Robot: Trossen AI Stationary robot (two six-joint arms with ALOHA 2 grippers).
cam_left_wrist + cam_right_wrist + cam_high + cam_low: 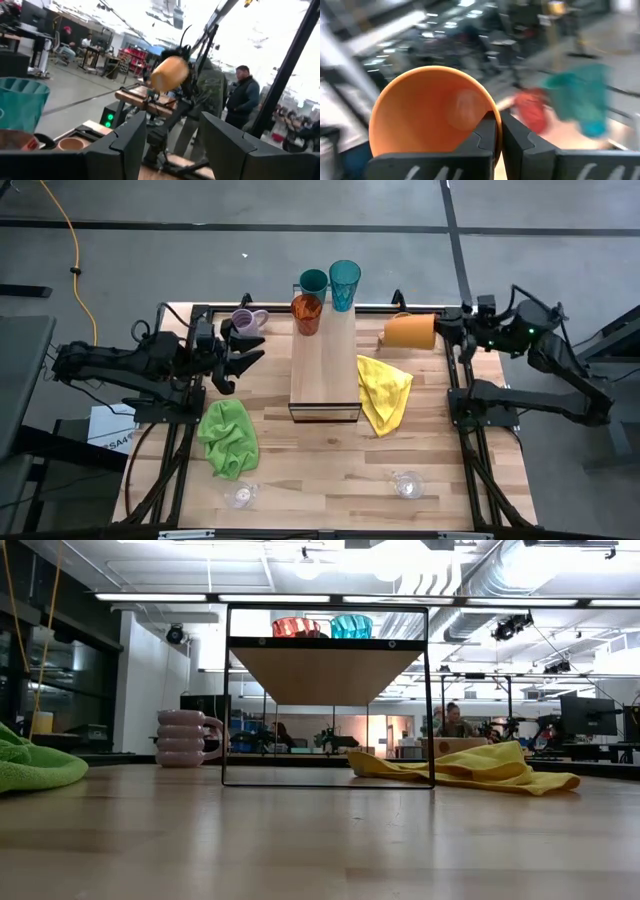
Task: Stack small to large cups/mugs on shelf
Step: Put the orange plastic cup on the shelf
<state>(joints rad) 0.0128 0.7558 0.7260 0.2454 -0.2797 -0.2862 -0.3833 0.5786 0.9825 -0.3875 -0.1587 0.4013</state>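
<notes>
Right gripper (499, 131): fingers pinched on rim of orange cup (427, 112), w/ cup mouth facing wrist cam; cup held sideways, off the table per left wrist view.
Right arm: reaches in from right edge of table, elbow bent, wrist by far-right corner; gripper (443, 325) w/ orange cup (410, 330) just right of shelf's far end.
Left gripper (245, 348): fingers spread, nothing between; hangs well above table, near far-left corner.
Left arm: stretched high from left edge, wrist pointing toward shelf.
Shelf (324, 365): mid-table, long axis running near-to-far; amber tumbler (307, 313) stands on its far end.
Teal tumblers: taller one (344, 284) and shorter one (313, 281) at shelf's far edge; can't tell if on plank or behind it.
Clear glasses: one (241, 496) near front-left, one (406, 483) near front-right, well apart.
Yellow cloth (384, 391): touching shelf's right side.
Green cloth (228, 437): left of shelf, front half of table.
</notes>
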